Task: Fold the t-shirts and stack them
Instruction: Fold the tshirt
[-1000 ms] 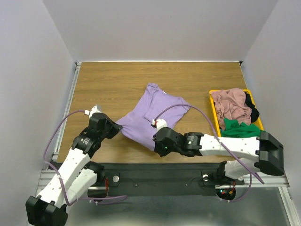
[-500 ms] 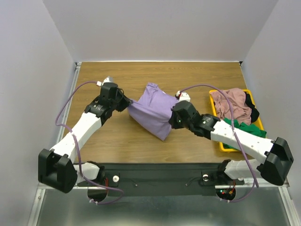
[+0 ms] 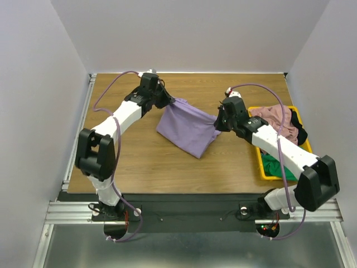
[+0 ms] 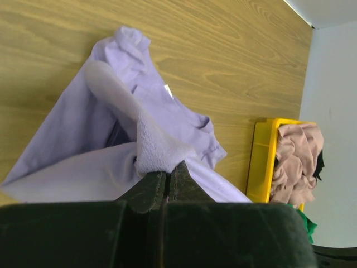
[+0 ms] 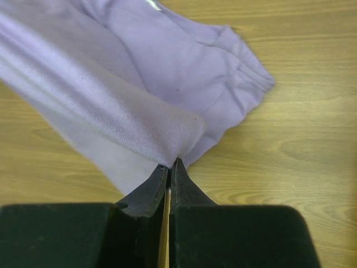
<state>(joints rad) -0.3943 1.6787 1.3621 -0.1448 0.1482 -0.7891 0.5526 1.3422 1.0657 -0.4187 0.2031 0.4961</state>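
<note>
The lavender t-shirt (image 3: 188, 127) hangs stretched between my two grippers over the middle of the table, its lower fold sagging toward the wood. My left gripper (image 3: 169, 101) is shut on its left edge; the pinched cloth shows in the left wrist view (image 4: 159, 153). My right gripper (image 3: 219, 120) is shut on its right edge, seen in the right wrist view (image 5: 167, 137). The dusty pink shirt (image 3: 273, 124), the bright green shirt (image 3: 277, 163) and a dark shirt (image 3: 300, 134) lie bunched in the yellow tray (image 3: 254, 129).
The yellow tray stands at the right side of the wooden table (image 3: 128, 162), and also shows in the left wrist view (image 4: 261, 156). White walls close in the back and sides. A metal rail (image 3: 178, 209) runs along the near edge.
Both grippers have carried the lavender shirt away from the near edge toward the back of the table and lifted it. The arms have stayed about as far apart, the cloth hanging between them.
</note>
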